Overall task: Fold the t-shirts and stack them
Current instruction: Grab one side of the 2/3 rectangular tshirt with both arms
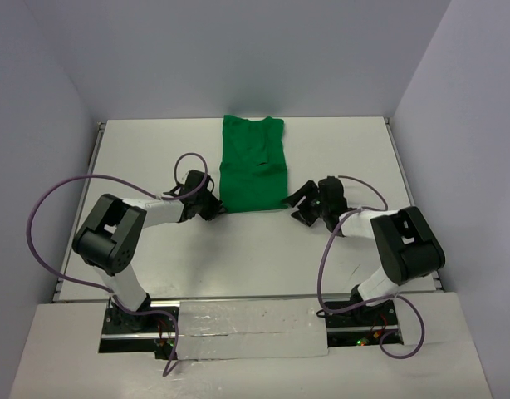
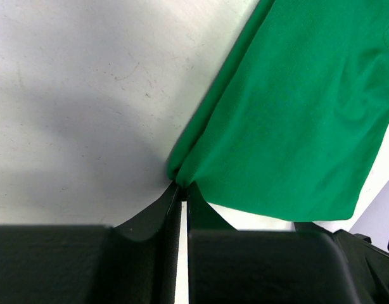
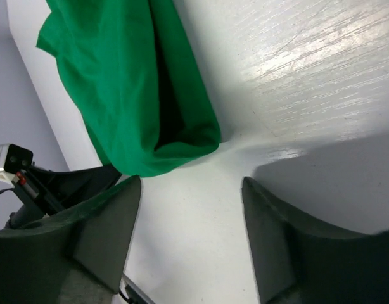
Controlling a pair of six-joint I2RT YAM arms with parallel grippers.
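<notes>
The bright-green t-shirt (image 1: 252, 162) lies on the white table (image 1: 155, 150), folded lengthwise into a narrow strip with its collar at the far end. My left gripper (image 1: 215, 208) is at the shirt's near left corner. In the left wrist view its jaws (image 2: 182, 185) are pinched together on a bunched fold of the green cloth (image 2: 289, 114). My right gripper (image 1: 298, 204) stands open just off the near right corner. In the right wrist view its fingers (image 3: 191, 182) are spread over bare table, and the shirt's rolled corner (image 3: 118, 82) lies just beyond the left fingertip.
Pale walls close the table in at the back and on both sides. Purple cables (image 1: 56, 199) loop out from both arms over the near table. The left arm's wrist (image 3: 30, 183) shows at the left edge of the right wrist view.
</notes>
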